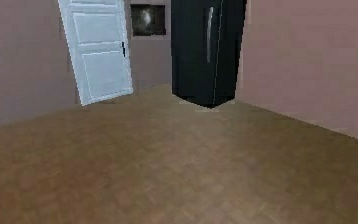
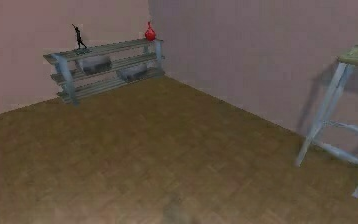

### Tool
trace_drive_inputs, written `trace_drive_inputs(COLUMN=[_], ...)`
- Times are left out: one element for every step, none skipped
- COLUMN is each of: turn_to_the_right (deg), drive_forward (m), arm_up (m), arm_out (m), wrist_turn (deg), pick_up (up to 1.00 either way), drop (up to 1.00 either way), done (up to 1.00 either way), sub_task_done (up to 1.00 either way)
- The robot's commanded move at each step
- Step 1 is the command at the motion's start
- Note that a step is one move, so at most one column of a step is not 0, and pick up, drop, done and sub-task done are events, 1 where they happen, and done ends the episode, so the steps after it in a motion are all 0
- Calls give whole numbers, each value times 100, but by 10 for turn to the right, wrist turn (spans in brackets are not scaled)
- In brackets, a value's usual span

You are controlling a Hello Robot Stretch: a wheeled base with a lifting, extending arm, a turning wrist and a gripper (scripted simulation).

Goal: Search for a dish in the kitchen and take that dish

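Observation:
A tall black fridge [image 1: 208,50] stands against the far wall in the forward view, right of the middle. Left of it a white panelled door [image 1: 97,48] stands shut. Between them a small dark framed picture [image 1: 147,18] hangs on the wall. In the arm side view a low grey shelf rack [image 2: 105,68] stands against the far wall, with a small dark figurine [image 2: 80,37] and a red rounded object [image 2: 150,32] on its top. Grey shapes lie on its lower shelves.
Brown wooden floor [image 1: 157,160] stretches wide across both views. Pinkish walls close the room. At the arm side view's right edge stands a pale stool [image 2: 339,110] with slanted legs and a crossbar.

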Motion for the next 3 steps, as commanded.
trace_drive_inputs(turn_to_the_right=[-390,0,-210], drive_forward=[0,100,0], arm_up=[0,0,0], arm_out=[0,0,0], wrist_turn=[0,0,0], pick_up=[0,0,0], drop=[0,0,0], done=[0,0,0], sub_task_done=[0,0,0])
